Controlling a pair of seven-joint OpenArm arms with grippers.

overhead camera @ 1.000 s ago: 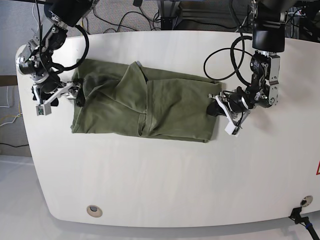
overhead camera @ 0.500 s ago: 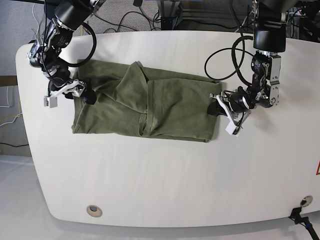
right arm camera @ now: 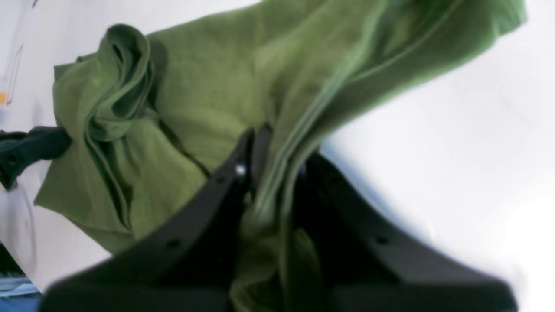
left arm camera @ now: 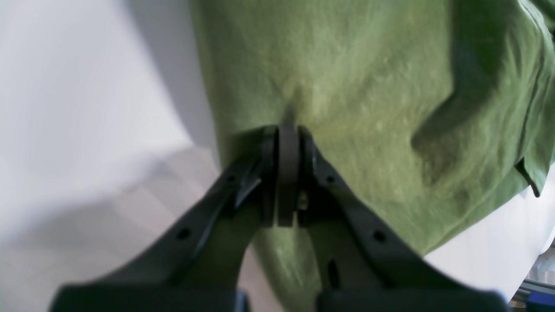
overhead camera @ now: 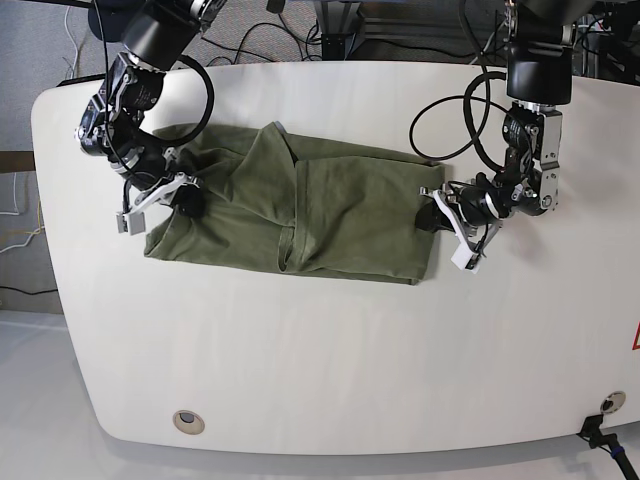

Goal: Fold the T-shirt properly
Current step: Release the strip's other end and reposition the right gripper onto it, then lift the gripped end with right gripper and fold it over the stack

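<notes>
The olive-green T-shirt (overhead camera: 300, 215) lies partly folded across the white table (overhead camera: 330, 360), with a flap laid over its middle. My left gripper (overhead camera: 432, 216), on the base view's right, is shut on the shirt's right edge; the left wrist view shows its jaws closed on the cloth (left arm camera: 368, 95). My right gripper (overhead camera: 187, 202), on the base view's left, is closing on a bunched fold of the shirt's left edge, lifted and pushed inward. In the right wrist view the cloth (right arm camera: 208, 86) runs between the jaws, and the other gripper (right arm camera: 26, 151) shows at the shirt's far edge.
Black cables (overhead camera: 450, 120) loop over the table near the left arm. A round grommet (overhead camera: 187, 421) sits near the front left edge. The table's rounded left edge (overhead camera: 55, 250) lies close to the right arm.
My right gripper has moved right and slightly down over the shirt, pushing the left edge of the cloth inward. My left gripper has stayed in place on the right edge.
</notes>
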